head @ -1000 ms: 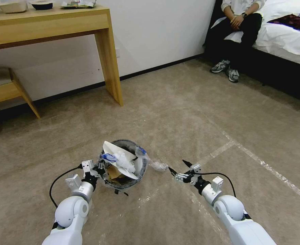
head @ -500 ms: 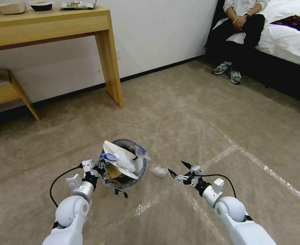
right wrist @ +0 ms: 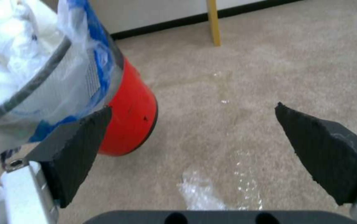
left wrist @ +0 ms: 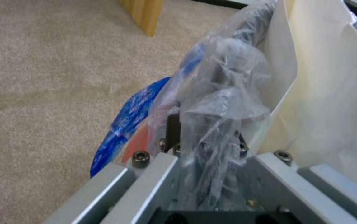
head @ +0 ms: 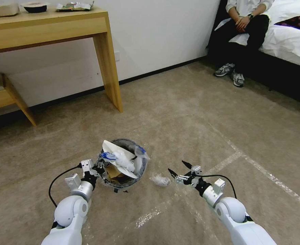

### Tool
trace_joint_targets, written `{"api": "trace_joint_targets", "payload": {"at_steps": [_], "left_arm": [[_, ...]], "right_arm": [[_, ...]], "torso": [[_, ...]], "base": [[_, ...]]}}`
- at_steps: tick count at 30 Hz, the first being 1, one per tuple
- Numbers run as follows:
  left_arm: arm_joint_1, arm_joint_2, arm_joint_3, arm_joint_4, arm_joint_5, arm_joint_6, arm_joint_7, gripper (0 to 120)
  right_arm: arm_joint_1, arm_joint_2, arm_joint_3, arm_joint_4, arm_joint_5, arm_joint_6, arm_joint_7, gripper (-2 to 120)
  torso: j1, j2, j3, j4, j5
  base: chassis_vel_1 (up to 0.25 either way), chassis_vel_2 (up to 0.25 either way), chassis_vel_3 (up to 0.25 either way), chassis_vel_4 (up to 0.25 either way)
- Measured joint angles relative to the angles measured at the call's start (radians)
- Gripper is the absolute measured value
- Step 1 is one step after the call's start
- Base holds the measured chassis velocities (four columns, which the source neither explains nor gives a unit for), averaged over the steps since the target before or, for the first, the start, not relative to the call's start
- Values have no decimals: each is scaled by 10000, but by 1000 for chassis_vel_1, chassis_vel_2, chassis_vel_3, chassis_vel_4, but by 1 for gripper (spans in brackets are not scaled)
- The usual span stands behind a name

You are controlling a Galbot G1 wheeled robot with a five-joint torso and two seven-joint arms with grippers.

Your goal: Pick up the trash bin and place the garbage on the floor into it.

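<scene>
Spread wide and holding nothing, the right hand (head: 179, 171) hangs low over the beige-brown short carpet of the floor (head: 190, 112), its two black wedge-shaped fingertips (right wrist: 81, 146) well apart, with a small crumpled scrap of clear plastic wrapper (head: 160, 179) lying on the carpet just in front of and below them, between this hand and the bin. Left of that scrap, the left hand (head: 96, 169) is clamped on the near rim of the small round trash bin (head: 140, 162), a grey-rimmed bucket with a red base, lined with a crinkly clear plastic bag with blue marks (left wrist: 222, 102) that bunches up between the metal fingers in the left wrist view. The bin is carried tilted toward the right hand, and it already holds a flat white slipper (head: 114, 149), crumpled white tissue and a bit of brown paper. Worn white tape lines (head: 258, 166) cross the carpet to the right, and a light wooden table (head: 54, 23) stands against the wall beyond. By my reading, the step in hand is collecting the wrapper: the next move calls for lowering the right hand so the fingertips straddle the scrap, pinching it gently since it is thin and flimsy, then lifting it over the bin's rim for release.
</scene>
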Motion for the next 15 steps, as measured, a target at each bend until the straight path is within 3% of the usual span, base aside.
{"api": "trace_joint_targets", "payload": {"at_steps": [15], "left_arm": [[-145,-40,-215,197,190,-119,-9,1]], "right_arm": [[-47,89,-665,-738,-691,198,139,100]], "torso": [[1,0,1,0,1]], "base": [[0,0,0,0]]}}
